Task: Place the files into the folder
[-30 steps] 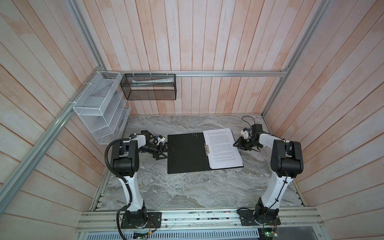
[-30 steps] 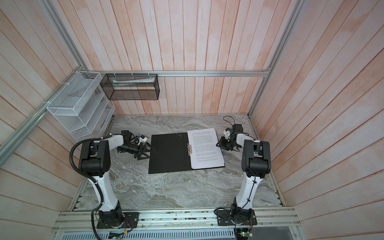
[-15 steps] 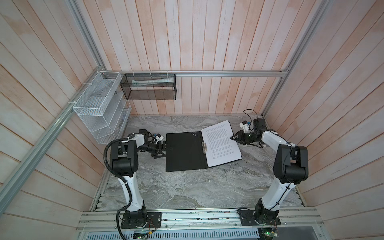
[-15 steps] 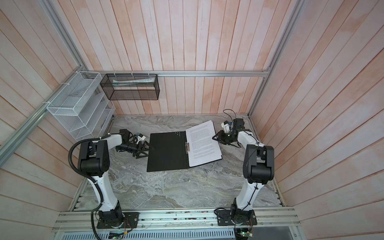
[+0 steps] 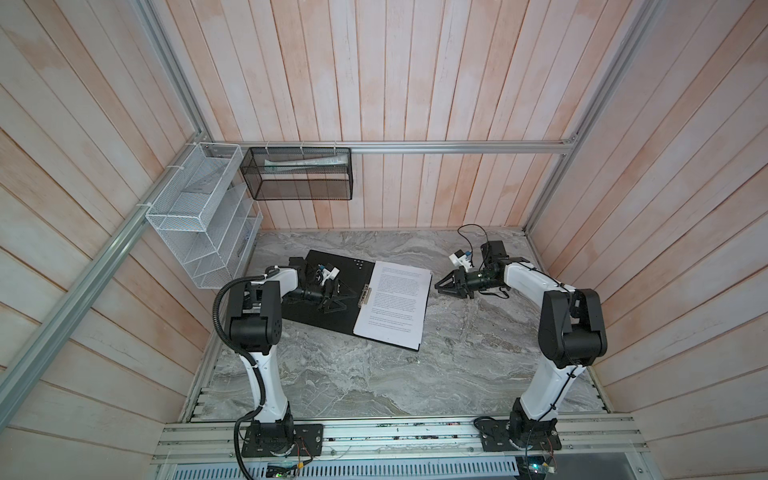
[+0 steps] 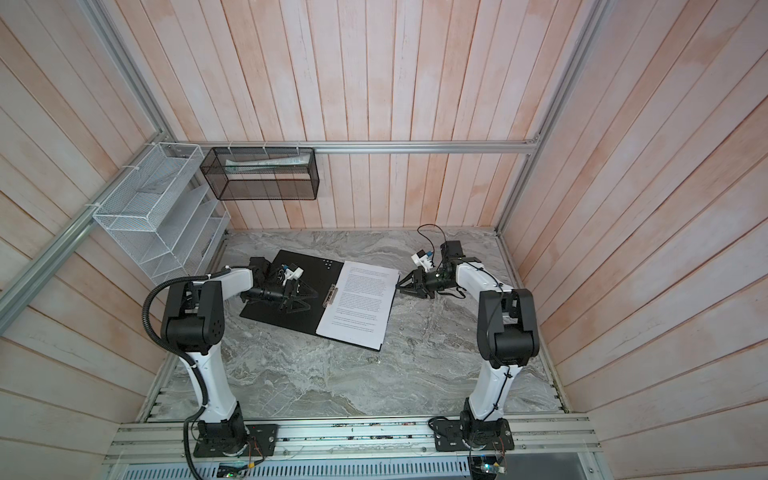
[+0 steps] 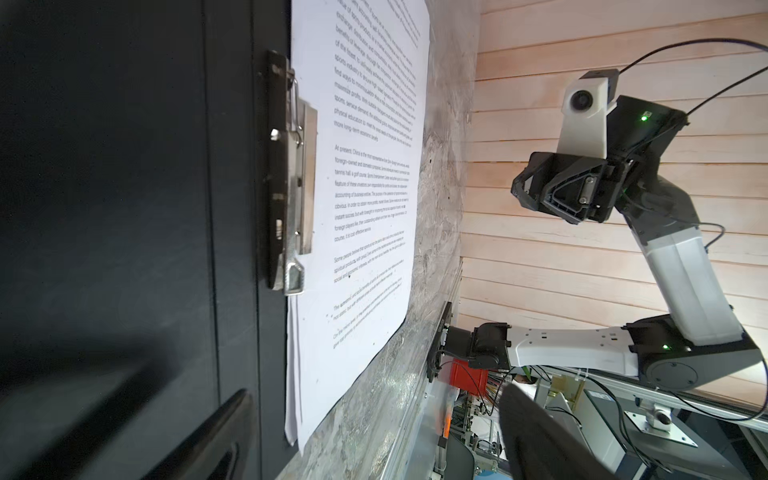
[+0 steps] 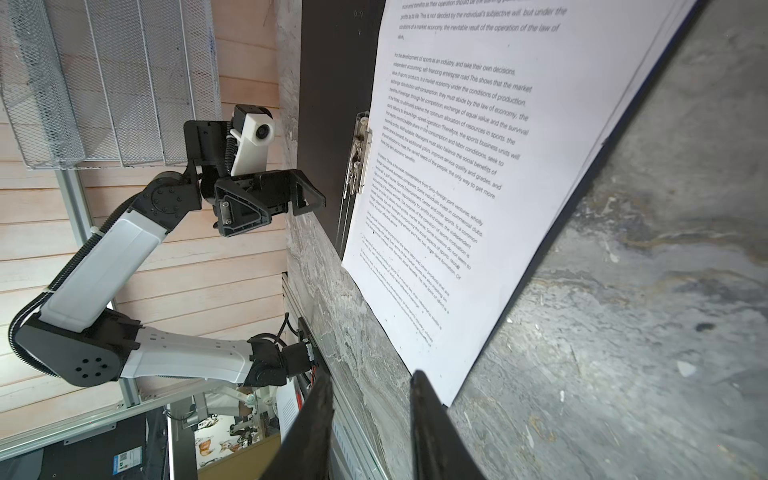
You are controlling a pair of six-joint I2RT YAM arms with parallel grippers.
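**A:** How did the right gripper [image 8: 372, 376] stand?

**B:** Raised over the marbled surface [image 5: 374, 382]. Its jaws were a narrow way apart and nothing was between them.

**A:** And the files [image 5: 395, 303]?

**B:** Below and ahead of its tips. The printed white sheets lay flat on the half of the open folder [image 5: 328, 322] nearer that gripper. Their corner was well below the tips, and they didn't touch. A dark rim of the cover showed past the sheets' edge.

**A:** What lay beyond the sheets?

**B:** The metal spine clip [image 7: 291, 174] ran along their far edge. Past it was the folder's other half, bare and black.

**A:** And the left gripper [image 5: 345, 298]?

**B:** It hung over that black half with its jaws spread wide, holding nothing. The clip and the files were ahead of its tips.

**A:** Anything farther off?

**B:** Behind the left gripper a white wire mesh rack [image 5: 199, 224] hung on the side wall. A black mesh basket [image 5: 299, 174] hung on the back wall, well apart from both grippers.
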